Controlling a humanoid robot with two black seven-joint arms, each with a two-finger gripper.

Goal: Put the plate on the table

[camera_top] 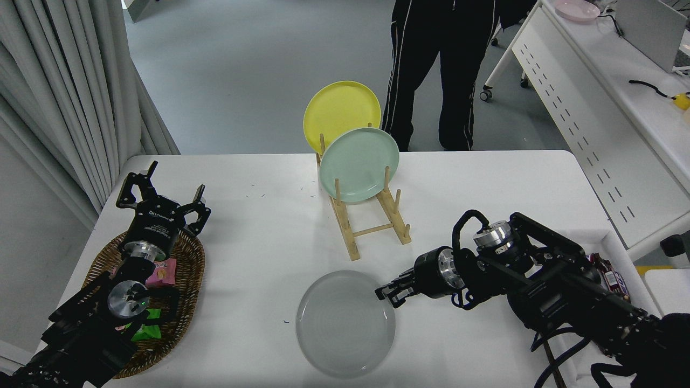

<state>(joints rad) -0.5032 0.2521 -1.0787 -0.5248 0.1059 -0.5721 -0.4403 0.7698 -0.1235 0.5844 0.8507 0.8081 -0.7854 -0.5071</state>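
Observation:
The light grey plate (344, 323) is low over the white table (259, 231) near its front edge, about level; I cannot tell whether it touches the table. My right gripper (387, 295) is shut on the plate's upper right rim, with the arm coming in from the lower right. My left gripper (164, 198) is open and empty, parked at the lower left above a wicker basket.
A wooden rack (372, 229) behind the grey plate holds a mint green plate (358, 164) and a yellow plate (340, 112). The wicker basket (186, 307) holds snacks. Candy bars (612, 272) lie at the right edge. A person (442, 70) stands beyond the table. A white perforated desk (582, 91) is at the right.

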